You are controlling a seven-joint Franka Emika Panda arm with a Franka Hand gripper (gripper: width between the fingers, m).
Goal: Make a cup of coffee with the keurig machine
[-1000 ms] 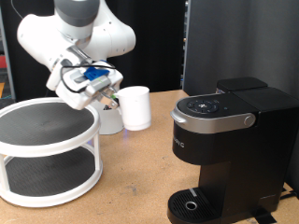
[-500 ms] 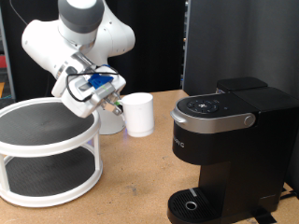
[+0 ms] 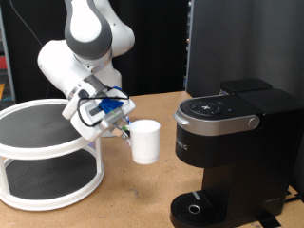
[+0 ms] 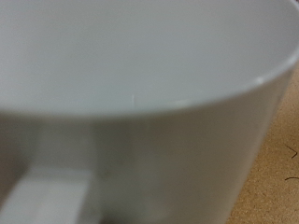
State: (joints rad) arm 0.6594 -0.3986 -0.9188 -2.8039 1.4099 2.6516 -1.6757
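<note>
Now the gripper [image 3: 124, 129] is clenched on the cup [image 3: 145, 141] at its handle side, holding it between the two-tier white stand [image 3: 49, 150] and the keurig [image 3: 228, 147]. Since a second ago the cup has come lower and nearer the machine.

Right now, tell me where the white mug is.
In the exterior view's middle, the white mug hangs at the gripper, between the two-tier round shelf and the Keurig machine.
</note>
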